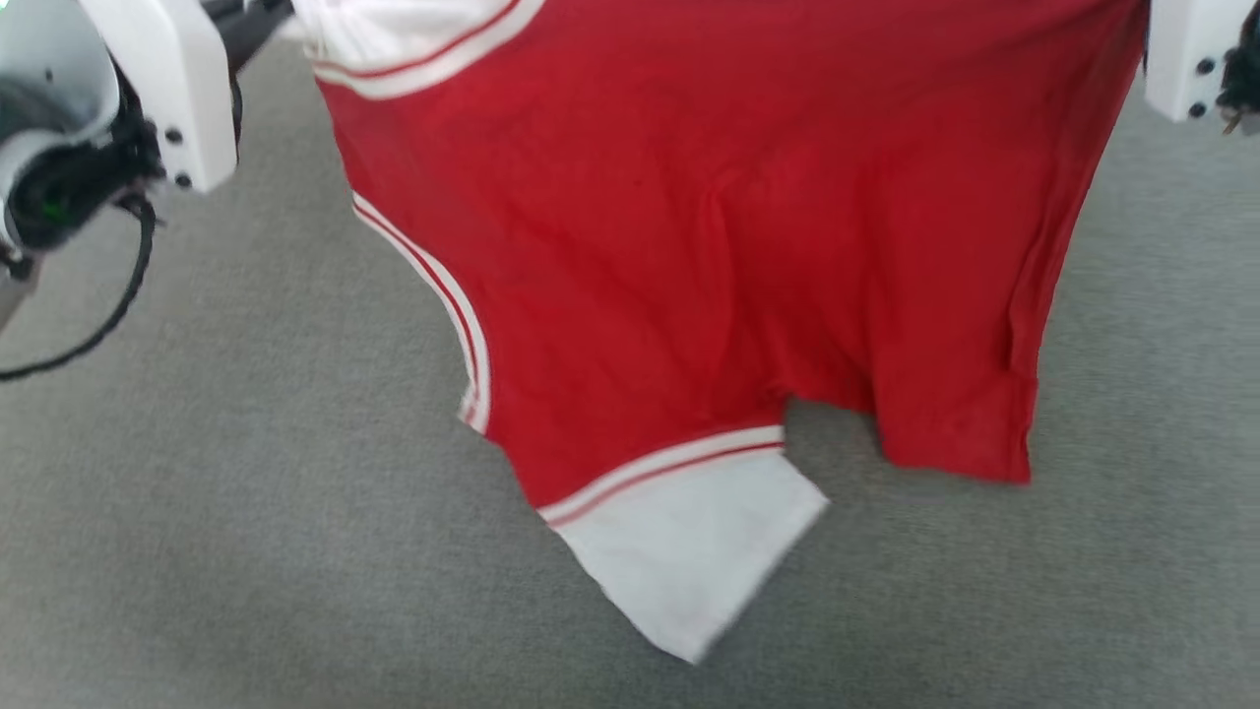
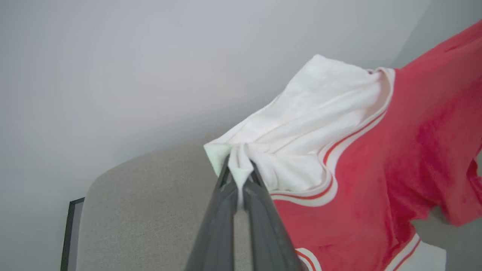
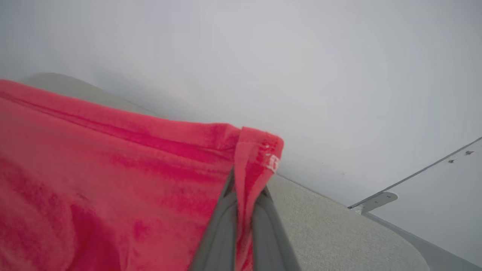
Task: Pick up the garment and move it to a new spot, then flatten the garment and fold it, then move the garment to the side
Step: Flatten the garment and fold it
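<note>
Aloft, left claw (image 2: 239, 174) and right claw (image 3: 246, 185) pinch garment (image 1: 689, 246) over grey surface (image 1: 197, 551).

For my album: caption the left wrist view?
Left gripper pinching the white sleeve of the red jersey above a grey surface.

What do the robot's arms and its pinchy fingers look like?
The left arm's boxy white shell has small black screws, a round black joint with a tiny green light and a looping black cable. The right arm's white shell has black screws too. The left gripper and right gripper each have two long, smooth, dark grey fingers that narrow toward the tips.
</note>
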You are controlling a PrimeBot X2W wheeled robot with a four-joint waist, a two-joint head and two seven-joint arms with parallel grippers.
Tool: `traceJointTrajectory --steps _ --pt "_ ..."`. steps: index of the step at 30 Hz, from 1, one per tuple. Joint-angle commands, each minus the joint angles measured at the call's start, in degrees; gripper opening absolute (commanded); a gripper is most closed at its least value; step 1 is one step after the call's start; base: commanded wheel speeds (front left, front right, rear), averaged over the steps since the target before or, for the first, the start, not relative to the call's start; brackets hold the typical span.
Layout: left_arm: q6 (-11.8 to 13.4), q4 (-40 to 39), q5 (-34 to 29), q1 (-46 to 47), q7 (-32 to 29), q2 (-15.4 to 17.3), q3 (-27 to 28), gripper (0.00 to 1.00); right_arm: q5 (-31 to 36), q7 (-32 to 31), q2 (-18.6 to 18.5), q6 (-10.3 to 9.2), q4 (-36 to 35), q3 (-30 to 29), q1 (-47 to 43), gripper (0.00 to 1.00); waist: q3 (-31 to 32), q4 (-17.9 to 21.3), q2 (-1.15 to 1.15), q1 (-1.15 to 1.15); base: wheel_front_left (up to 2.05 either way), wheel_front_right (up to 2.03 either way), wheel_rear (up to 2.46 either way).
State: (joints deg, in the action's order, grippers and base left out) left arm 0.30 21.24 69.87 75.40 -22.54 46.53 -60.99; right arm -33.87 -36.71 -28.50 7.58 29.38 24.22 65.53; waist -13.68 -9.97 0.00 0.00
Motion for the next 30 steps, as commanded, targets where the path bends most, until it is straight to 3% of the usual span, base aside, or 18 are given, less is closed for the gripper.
traceJointTrajectory --steps 1,6,13,23,26,30 --pt "0.50 0.97 -1.41 1.75 -0.35 -0.26 0.27 0.00 0.79 0.10 0.87 -0.16 -0.61 -0.96 0.79 0.00 1.71 1.70 0.00 0.00 0.00 0.00 0.00" --pt "-0.16 4.92 -3.32 6.12 0.15 -2.82 0.33 0.00 3.90 -0.07 2.66 -0.15 -0.75 -3.68 1.70 0.00 2.30 2.93 0.00 0.00 0.00 0.00 0.00" --pt "-0.42 13.23 -7.90 12.36 7.48 -6.91 1.71 0.00 10.64 3.53 6.04 -0.15 2.76 -6.27 5.25 0.00 -0.24 4.36 0.00 0.00 0.00 0.00 0.00" --pt "-0.01 27.86 -19.10 25.66 35.02 -13.18 4.60 0.00 32.23 30.82 13.90 -0.16 14.97 -16.71 17.60 0.00 -6.34 5.06 0.00 0.00 0.00 0.00 0.00" --pt "-1.23 29.19 -20.84 26.26 37.56 -14.78 6.38 0.00 38.22 37.73 15.27 -0.16 17.56 -18.74 19.21 0.00 -7.31 4.45 0.00 0.00 0.00 0.00 0.00" --pt "-4.01 27.99 -23.46 20.70 37.75 -14.83 9.25 0.00 41.01 39.69 17.31 -0.15 22.95 -19.53 17.91 0.00 -7.84 3.66 0.00 0.00 0.00 0.00 0.00"
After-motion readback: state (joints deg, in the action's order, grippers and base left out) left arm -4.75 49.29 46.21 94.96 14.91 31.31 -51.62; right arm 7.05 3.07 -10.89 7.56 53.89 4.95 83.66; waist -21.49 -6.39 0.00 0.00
